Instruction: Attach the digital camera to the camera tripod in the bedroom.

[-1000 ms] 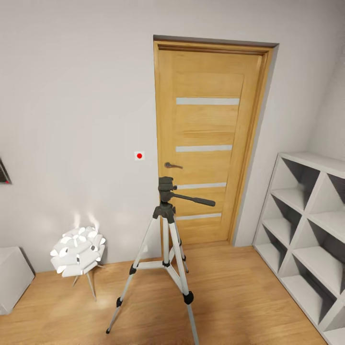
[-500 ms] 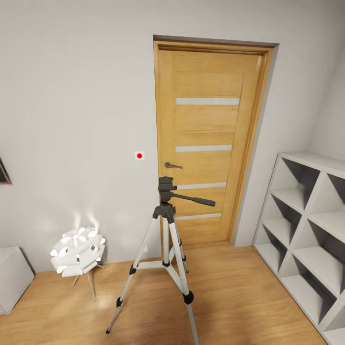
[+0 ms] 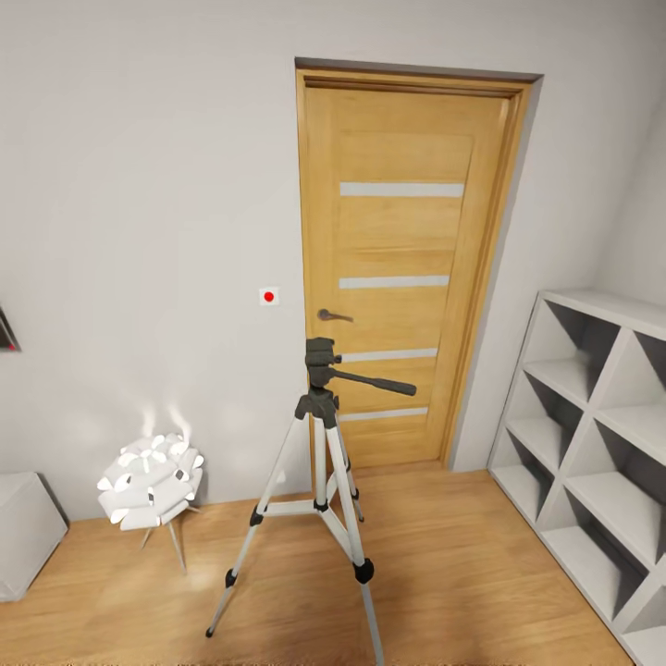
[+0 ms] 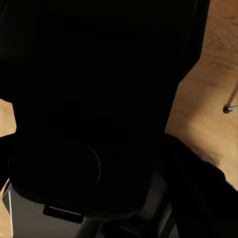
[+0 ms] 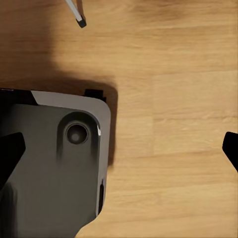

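Note:
The camera tripod (image 3: 320, 435) stands on the wood floor in front of the wooden door (image 3: 398, 268), silver legs spread, black head (image 3: 321, 356) bare, pan handle pointing right. In the left wrist view a large black boxy body with a round outline, the digital camera (image 4: 99, 99), sits close against the lens, and my left gripper (image 4: 94, 129) is shut on it; its fingers are lost in the blackness. My right gripper (image 5: 119, 146) hangs open over the floor, holding nothing. One tripod foot (image 5: 79, 20) shows past it.
A low white flower-shaped lamp (image 3: 150, 481) stands left of the tripod by the wall. White cube shelves (image 3: 592, 453) line the right wall. A pale box (image 3: 23, 532) sits at far left. My grey base (image 5: 54, 168) shows below the right gripper.
The whole head view has shifted slightly, so the camera moved a little. The tripod, lamp and door stay where they were.

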